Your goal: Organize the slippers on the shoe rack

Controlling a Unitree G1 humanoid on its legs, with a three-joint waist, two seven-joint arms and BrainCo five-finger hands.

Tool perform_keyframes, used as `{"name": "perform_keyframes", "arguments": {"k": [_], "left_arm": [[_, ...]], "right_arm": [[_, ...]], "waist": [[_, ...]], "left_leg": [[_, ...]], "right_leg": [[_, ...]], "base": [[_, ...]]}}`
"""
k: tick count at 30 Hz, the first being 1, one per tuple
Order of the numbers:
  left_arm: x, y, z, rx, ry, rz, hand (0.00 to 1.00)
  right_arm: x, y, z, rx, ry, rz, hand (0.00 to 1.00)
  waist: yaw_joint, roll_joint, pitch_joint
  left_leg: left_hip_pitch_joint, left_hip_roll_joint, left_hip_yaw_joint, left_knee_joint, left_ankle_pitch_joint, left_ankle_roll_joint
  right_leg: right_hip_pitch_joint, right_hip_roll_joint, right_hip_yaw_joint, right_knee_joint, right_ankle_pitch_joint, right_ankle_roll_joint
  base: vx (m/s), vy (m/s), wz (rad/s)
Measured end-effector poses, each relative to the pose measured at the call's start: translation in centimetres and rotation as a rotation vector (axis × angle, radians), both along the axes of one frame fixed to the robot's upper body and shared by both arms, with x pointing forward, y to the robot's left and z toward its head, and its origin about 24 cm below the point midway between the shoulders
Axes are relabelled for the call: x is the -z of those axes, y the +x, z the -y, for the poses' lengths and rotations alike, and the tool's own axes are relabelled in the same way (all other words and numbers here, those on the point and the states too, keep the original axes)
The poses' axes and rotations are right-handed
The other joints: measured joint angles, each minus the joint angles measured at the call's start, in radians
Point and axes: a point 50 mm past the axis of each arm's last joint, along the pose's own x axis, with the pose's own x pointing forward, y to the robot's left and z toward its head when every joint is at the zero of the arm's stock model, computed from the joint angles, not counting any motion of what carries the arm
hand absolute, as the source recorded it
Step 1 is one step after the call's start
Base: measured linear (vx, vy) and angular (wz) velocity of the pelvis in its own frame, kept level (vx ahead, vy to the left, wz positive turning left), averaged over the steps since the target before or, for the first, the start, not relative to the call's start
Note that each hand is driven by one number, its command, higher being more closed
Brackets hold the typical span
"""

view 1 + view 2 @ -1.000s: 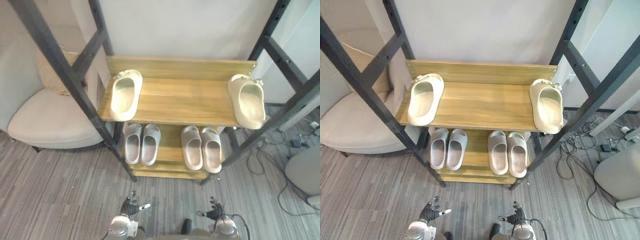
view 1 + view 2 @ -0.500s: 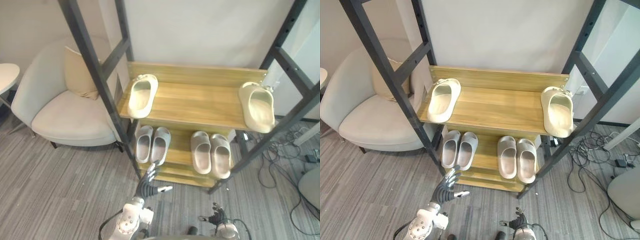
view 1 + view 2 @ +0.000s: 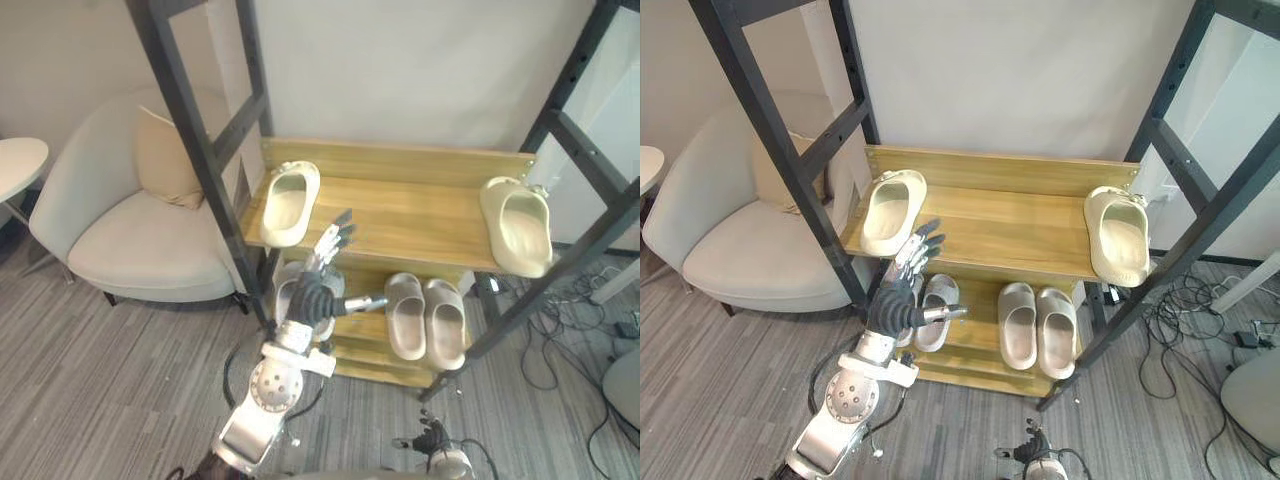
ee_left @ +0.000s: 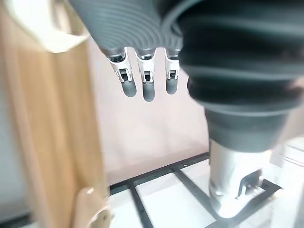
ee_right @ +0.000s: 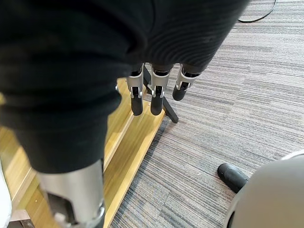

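Left hand (image 3: 318,296), fingers spread, empty, before the upper shelf (image 3: 410,215) near a cream slipper (image 3: 289,200); right hand (image 5: 156,97) relaxed, empty.

your left arm (image 3: 262,395) stretches up and forward from the lower left, with the wrist in line with the forearm. the left hand (image 3: 316,292) is spread wide — fingers (image 3: 334,238) straight and fanned a little apart, thumb (image 3: 366,299) sticking out sideways toward your right. in its own wrist view the dark tips sit in a row, uncurled. your right hand (image 3: 1028,452) sits low at the bottom edge, close to the body — its fingers hang loose and nearly straight, with nothing in them.
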Motion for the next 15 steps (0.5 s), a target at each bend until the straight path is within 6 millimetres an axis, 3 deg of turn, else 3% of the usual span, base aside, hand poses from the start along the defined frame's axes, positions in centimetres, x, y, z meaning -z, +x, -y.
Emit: {"name": "perform_keyframes", "arguments": {"k": [5, 15], "left_arm": [[-1.3, 2.5, -2.1, -0.145, 0.047, 0.074, 0.00], [-0.6, 7.4, -7.7, -0.447, 0.227, 0.022, 0.00]], "right_arm": [[-0.1, 0.2, 0.4, -0.024, 0.000, -0.004, 0.00], [-0.4, 0.9, 0.3, -0.052, 0.019, 0.011, 0.00]], "waist": [[-0.011, -0.003, -0.003], [-0.039, -0.015, 0.000]], "left_leg": [[0.012, -0.004, 0.009, -0.002, 0.000, 0.000], [0.026, -0.008, 0.034, -0.018, 0.001, 0.000]], "right_leg": [[-0.003, 0.003, 0.010, 0.003, 0.003, 0.000], [0.014, 0.012, 0.028, -0.055, 0.037, -0.002]], "base": [[0.02, 0.008, -0.06], [0.01, 0.003, -0.07]]}}
